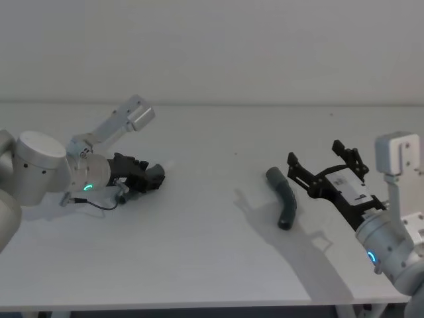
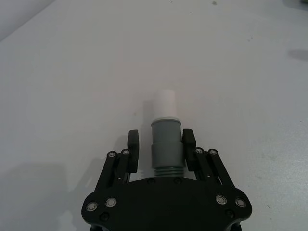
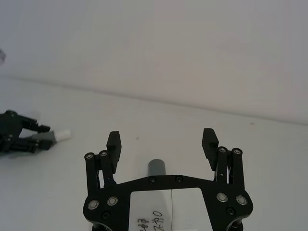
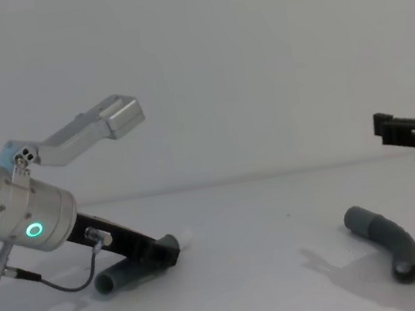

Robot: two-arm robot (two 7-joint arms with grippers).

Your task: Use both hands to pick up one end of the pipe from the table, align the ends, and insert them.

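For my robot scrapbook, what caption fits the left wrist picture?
Black angular left pincer open around a grey pipe collar with whitish tip, white table beyond.

Plain pale wall (image 1: pixel 212 46) spans the whole background, upright, uniform in tone. Narrow dark strip (image 1: pixel 199 314) runs along the bottom edge of the head view; cannot tell what it is.

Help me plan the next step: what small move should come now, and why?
Probably lower the right gripper onto the right pipe piece and close. Its jaws stand open above that piece, which lies on the table, while the left gripper is still open around the left pipe piece.
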